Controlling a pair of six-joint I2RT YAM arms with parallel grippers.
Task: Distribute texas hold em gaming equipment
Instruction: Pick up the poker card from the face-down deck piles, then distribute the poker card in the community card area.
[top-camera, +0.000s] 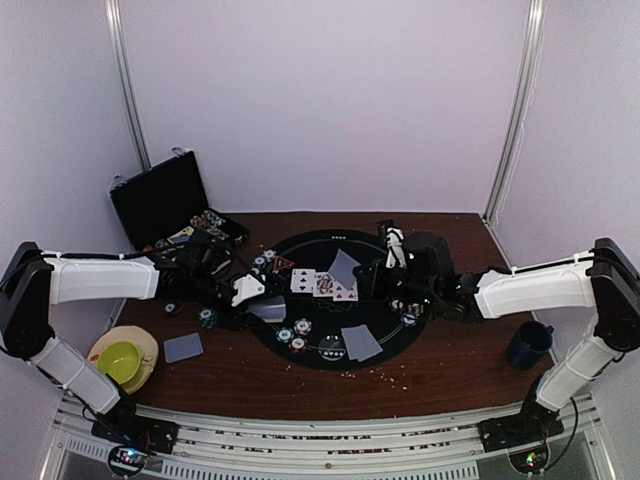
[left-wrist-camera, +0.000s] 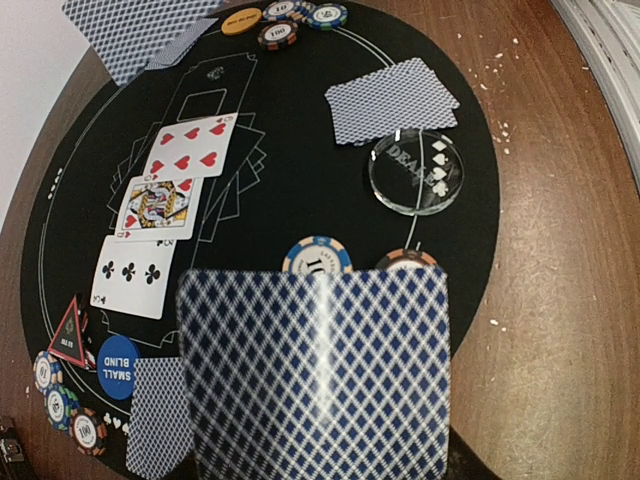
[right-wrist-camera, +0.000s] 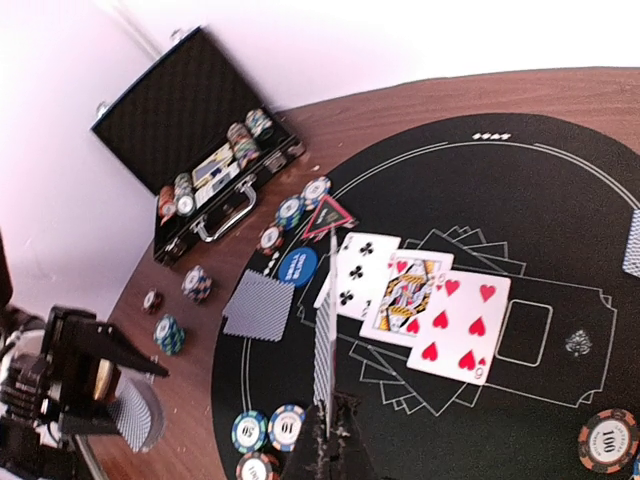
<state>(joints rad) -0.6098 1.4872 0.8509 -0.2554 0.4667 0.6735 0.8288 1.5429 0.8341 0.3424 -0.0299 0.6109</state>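
My right gripper (right-wrist-camera: 326, 425) is clenched on the right card (right-wrist-camera: 325, 330), pinched at its lower edge. The card stands upright and edge-on to my wrist camera, above the mat (right-wrist-camera: 560, 200) and close to the three face-up cards (right-wrist-camera: 415, 300). My left gripper (top-camera: 255, 298) carries the left card (left-wrist-camera: 315, 370), back up, above the mat's rim near a striped chip (left-wrist-camera: 317, 258) and the clear dealer button (left-wrist-camera: 415, 172). The card hides my left fingers, so I judge that they are closed on it from the way it hangs clear of the mat. I cannot tell whether it is one card or a thin stack. I expect these cards to be very light, thin, springy and glossy. A nip at one edge holds them, but they should bow or twist if I swing fast, and could slip out sideways. I would keep my hold near the middle of a short edge and let go low and flat, so that the card does not flutter or flip. Once it lies flat on the mat, it leaves me no edge to get under. The chips look stiff and heavier, and are best gripped across the rim.
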